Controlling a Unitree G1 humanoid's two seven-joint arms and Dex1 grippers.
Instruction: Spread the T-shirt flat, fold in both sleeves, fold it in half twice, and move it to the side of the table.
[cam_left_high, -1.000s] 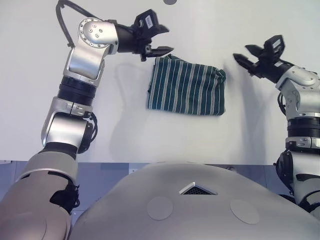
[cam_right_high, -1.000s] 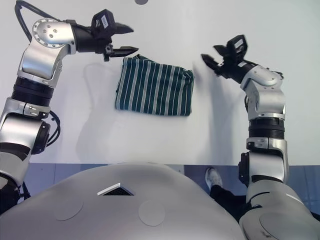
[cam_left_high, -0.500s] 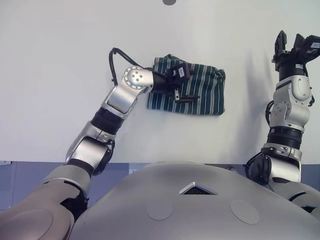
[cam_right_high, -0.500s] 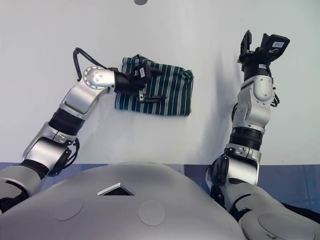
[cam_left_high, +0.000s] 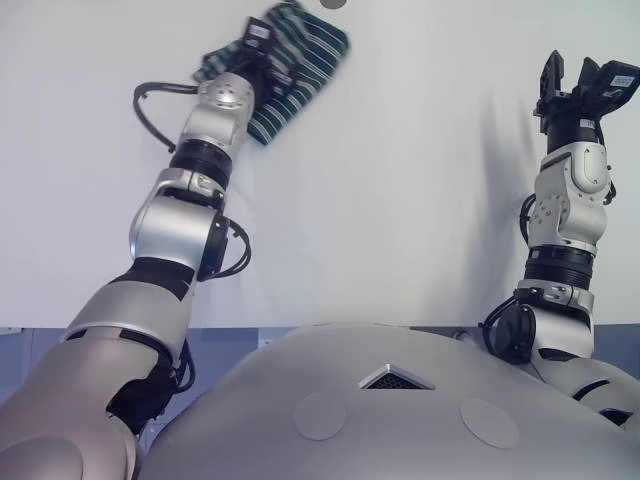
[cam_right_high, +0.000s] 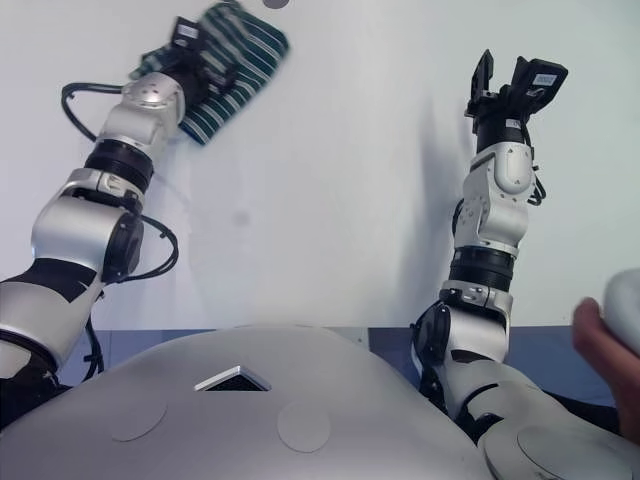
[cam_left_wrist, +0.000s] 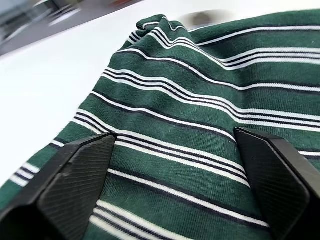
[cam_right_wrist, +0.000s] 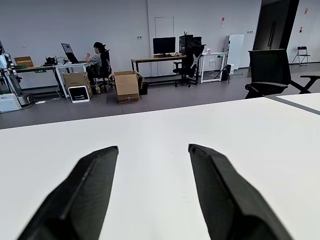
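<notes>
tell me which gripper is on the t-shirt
The left gripper: its open fingers rest on the folded green striped T-shirt at the table's far left. The right gripper hangs open over the table, apart from it.

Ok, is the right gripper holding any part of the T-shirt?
No, the right gripper is open over the table; the T-shirt lies under the left gripper.

The folded T-shirt (cam_left_high: 308, 45) has slid from the middle of the surface (cam_left_high: 400, 200) to its far-left part and turned askew. The left end effector (cam_left_wrist: 172, 185) went with it, apparently pressing on the cloth. The right end effector (cam_left_high: 583, 80) has swung up, away from the shirt.
</notes>
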